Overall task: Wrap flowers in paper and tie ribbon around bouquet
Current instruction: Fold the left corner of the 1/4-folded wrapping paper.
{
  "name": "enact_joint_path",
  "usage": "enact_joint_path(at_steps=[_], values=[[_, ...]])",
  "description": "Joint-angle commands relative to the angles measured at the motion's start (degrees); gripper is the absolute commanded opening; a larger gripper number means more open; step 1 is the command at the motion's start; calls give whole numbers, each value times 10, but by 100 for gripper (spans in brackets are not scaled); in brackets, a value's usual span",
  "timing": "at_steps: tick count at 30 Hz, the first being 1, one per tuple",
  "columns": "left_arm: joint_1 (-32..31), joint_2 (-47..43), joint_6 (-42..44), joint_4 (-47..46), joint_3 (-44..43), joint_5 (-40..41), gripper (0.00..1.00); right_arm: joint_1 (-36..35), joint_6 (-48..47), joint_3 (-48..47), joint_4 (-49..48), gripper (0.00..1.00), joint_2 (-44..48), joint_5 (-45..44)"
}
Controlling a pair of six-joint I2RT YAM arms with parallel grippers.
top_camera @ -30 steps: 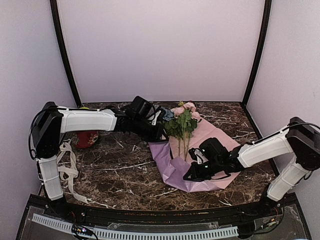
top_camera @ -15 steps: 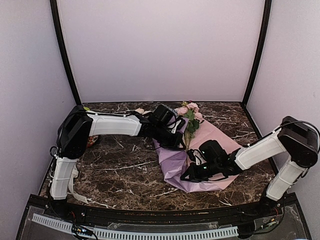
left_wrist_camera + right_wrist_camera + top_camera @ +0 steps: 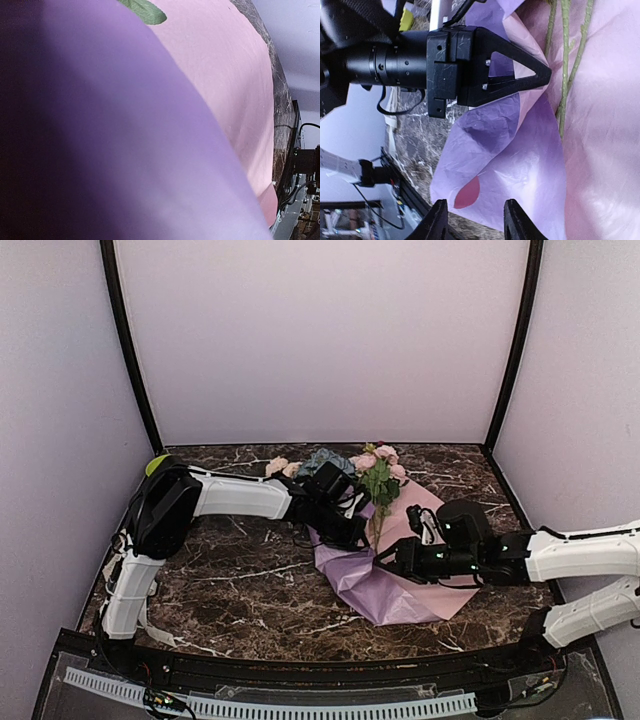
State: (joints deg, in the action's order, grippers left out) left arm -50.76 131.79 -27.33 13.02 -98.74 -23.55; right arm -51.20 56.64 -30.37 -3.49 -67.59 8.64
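Pale lilac walls (image 3: 320, 340) and black corner posts (image 3: 128, 350) enclose a desk (image 3: 230, 570) of dark brown marble pattern with white veins. Paper (image 3: 435, 585) lies right of centre, soft pink face up, its left side folded over so the lilac face shows, creased. Flowers (image 3: 378, 478) rest on the pink face, heads toward the far wall, thin green stems (image 3: 565, 65) running toward the near edge just beside the lilac fold. Two more pale pink heads (image 3: 280, 467) and a dusty-blue bloom (image 3: 325, 458) lie on the bare desk behind the left arm (image 3: 245, 497), apart from the paper. That arm reaches across from the left. The left fingers (image 3: 520, 75) are pressed together, tip at the raised edge of the fold, pinching the paper; lilac sheet fills most of the left wrist view, with pink beyond and one green leaf (image 3: 145, 11) at the top. The right arm (image 3: 580, 555) stretches low from the right. The right fingers (image 3: 439, 220) hang over the lilac fold near the stems' ends, spread, nothing between them. A reddish petal-shaped patch (image 3: 467, 192) marks the lilac face near its near edge. Ribbon (image 3: 155, 632) trails by the left arm's base, print too small to read. A yellow-green object (image 3: 155, 465) peeks out behind the left shoulder.
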Motion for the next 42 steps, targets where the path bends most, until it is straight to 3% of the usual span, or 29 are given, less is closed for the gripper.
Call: enact_joint_path(at_steps=[1,5,9,12,16,18,28,29,33,35,42], values=[[-6,-3,11,7,-10,3,0,-16,32,7,-35,53,-6,-2],[-6,-2,11,7,-9,5,0,-30,20,-35,-47,71,-65,20],[-6,-2,13,4,-8,5,0,-34,12,-63,-25,69,-102,13],[-6,0,14,5,-8,4,0,-34,10,-62,-50,58,-115,25],[-5,0,20,8,-10,10,0,-34,10,-59,-53,18,-129,47],[-4,0,25,10,-12,17,0,-34,12,-50,-47,3,-128,57],[3,-1,51,11,-40,39,0,-37,40,31,-72,0,-132,102],[3,-1,55,11,-43,39,4,-38,38,33,-73,0,-135,99],[4,-18,86,7,-48,54,37,-36,34,39,-75,0,-150,88],[4,-34,112,3,-51,72,46,-36,33,41,-75,0,-156,87],[44,-74,143,61,-78,60,55,-33,40,58,-69,0,-149,73]])
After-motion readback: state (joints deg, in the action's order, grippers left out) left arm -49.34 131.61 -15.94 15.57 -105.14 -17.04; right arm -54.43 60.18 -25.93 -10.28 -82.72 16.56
